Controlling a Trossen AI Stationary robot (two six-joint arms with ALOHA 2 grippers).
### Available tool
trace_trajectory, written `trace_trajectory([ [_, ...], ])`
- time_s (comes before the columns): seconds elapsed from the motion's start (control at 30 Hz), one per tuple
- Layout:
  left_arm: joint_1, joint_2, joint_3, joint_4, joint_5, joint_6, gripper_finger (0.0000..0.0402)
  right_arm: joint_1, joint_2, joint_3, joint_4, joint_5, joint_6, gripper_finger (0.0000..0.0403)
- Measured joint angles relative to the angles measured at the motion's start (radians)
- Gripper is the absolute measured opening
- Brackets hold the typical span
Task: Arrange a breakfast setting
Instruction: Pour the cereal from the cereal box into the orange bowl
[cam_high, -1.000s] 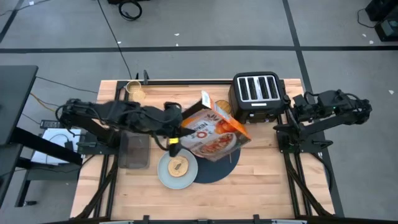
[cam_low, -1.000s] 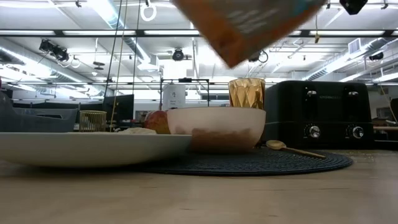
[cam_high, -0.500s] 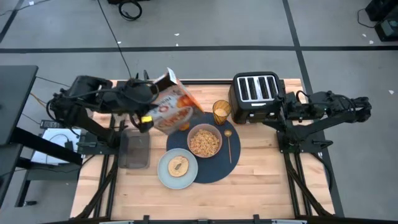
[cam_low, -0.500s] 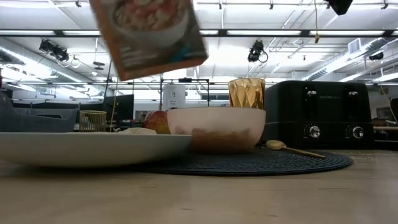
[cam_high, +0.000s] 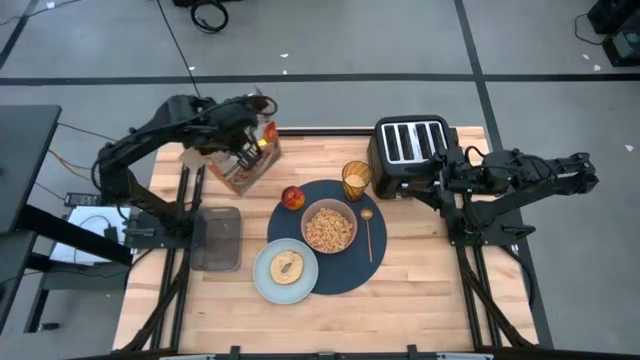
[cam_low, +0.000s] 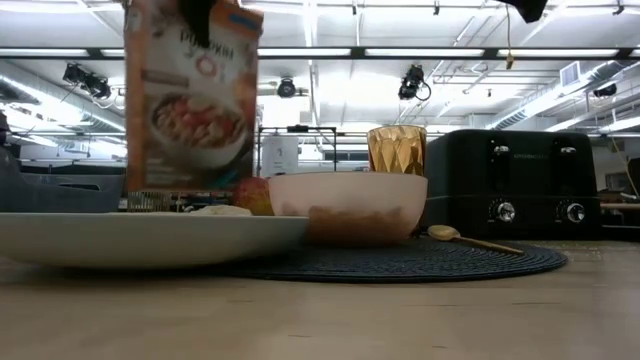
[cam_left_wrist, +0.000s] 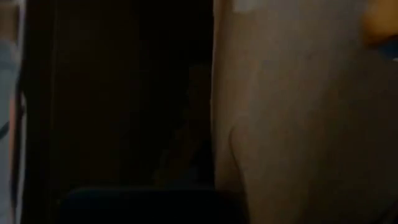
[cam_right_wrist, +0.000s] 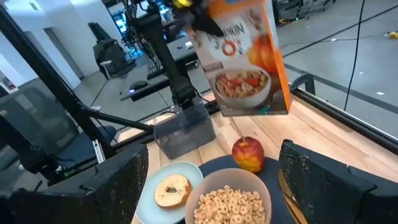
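Breakfast setting sits centre of the high view: round dark-blue placemat (cam_high: 345, 262) on the wood table (cam_high: 430, 300), w/ the pinkish bowl (cam_high: 329, 227) in its middle, full of cereal. Pale-blue plate (cam_high: 286, 271) w/ the bagel-like bread (cam_high: 288, 265) overlaps the mat's lower-left edge, just below-left of the bowl. Red apple (cam_high: 292, 197) at the mat's upper-left rim, amber glass (cam_high: 355, 180) at its top edge, gold spoon (cam_high: 367, 232) lying just right of the bowl, bowl-end toward the glass.

Upper left of the high view: left gripper (cam_high: 243, 152) is clamped on the orange-and-white cereal box (cam_high: 243, 160), pinching it near its top; box is upright, over the table's back-left part, well apart from the bowl. In the low view the box (cam_low: 190, 95) fills the upper left, printed face toward the camera; can't tell there if it touches the table. Left wrist view is mostly dark, box wall right against the lens.

Right side: right gripper (cam_high: 443, 180) hovers just beside the black toaster (cam_high: 411, 155), fingers (cam_right_wrist: 323, 180) spread wide, nothing between them. Grey tray (cam_high: 217, 238) sits left of the plate
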Motion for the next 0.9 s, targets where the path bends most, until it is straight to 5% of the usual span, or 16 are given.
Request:
trace_trajectory([
  [0.53,0.162,0.0,-0.159,0.008,-0.095,-0.027,0.0006,0.0,0.038,0.0,0.054,0.056,0.001,0.0364],
  [0.9,0.162,0.022,-0.158,0.305,-0.05,0.059,0.0004,0.0,0.039,0.0,0.055,0.082,0.025,0.0364],
])
